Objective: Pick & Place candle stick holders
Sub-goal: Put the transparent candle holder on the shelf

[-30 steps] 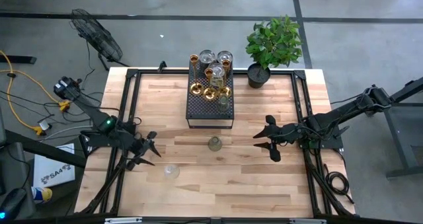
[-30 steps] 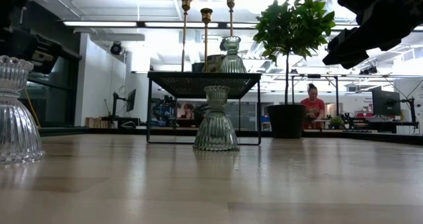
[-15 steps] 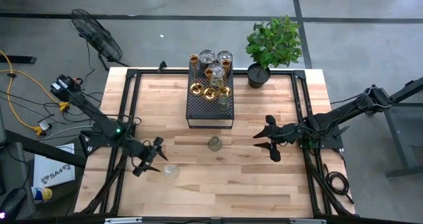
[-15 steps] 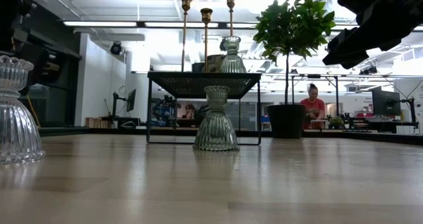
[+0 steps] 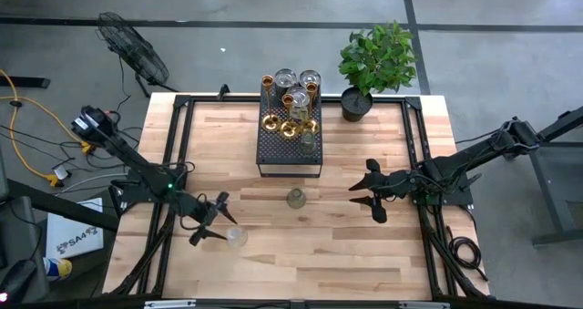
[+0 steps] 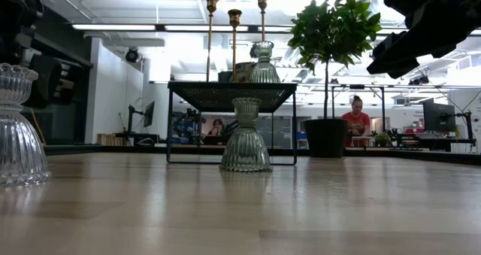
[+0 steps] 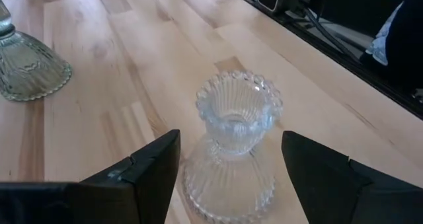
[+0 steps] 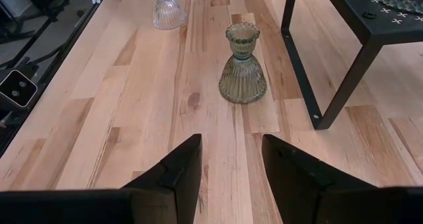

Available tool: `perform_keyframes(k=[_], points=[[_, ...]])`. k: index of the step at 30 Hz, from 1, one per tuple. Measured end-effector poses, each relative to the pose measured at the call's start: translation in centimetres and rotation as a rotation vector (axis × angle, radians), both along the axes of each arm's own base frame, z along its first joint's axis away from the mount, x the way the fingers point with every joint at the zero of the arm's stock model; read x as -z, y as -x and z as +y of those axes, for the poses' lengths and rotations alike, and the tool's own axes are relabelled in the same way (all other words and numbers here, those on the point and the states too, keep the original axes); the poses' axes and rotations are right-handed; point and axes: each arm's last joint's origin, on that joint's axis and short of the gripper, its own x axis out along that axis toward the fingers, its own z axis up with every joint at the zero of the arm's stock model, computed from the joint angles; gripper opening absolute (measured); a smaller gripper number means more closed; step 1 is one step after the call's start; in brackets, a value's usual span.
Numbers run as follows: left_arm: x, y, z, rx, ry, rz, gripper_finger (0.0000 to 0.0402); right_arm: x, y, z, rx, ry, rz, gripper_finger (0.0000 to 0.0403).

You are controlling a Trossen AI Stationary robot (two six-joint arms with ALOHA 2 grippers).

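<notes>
A clear ribbed glass candle stick holder (image 7: 234, 145) stands upright on its flared base near the table's front left (image 5: 236, 237). My left gripper (image 7: 231, 184) is open, its fingers just short of the holder's neck, touching nothing; it shows in the high view (image 5: 217, 221) just left of the holder. A green-tinted glass holder (image 5: 295, 198) stands at mid-table (image 8: 242, 65). Several brass and glass holders (image 5: 290, 104) stand on the black perforated box (image 5: 290, 149). My right gripper (image 5: 369, 198) waits open, right of the green holder.
A potted plant (image 5: 364, 72) stands at the table's far right, beside the black box. The box's legs (image 8: 310, 85) rise just beyond the green holder. Bare wood lies along the near edge (image 5: 319, 263). A person (image 6: 355, 119) sits in the room behind.
My left gripper has moved down and toward the table's near right, closing in on the clear glass holder until its fingers are just short of it. The holders have stayed where they were.
</notes>
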Motion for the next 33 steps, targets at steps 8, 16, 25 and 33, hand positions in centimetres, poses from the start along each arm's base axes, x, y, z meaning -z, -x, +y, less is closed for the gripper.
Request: perform_keyframes(k=[8,16,25,33], points=[[0.1,-0.5,-0.3,0.003,-0.018,-0.054,0.0260,0.0,0.0,0.0,0.000,0.000,0.000,0.0150],[0.6,-0.9,-0.6,-0.003,-0.019,-0.062,0.0260,0.0,0.0,0.0,0.000,0.000,0.000,0.0150],[0.7,-1.1,-0.8,-0.016,-0.011,-0.079,0.0258,0.0,0.0,0.0,0.000,0.000,0.000,0.0150],[0.7,-1.1,-0.8,0.010,0.000,-0.072,0.0211,0.0,0.0,0.0,0.000,0.000,0.000,0.0150]])
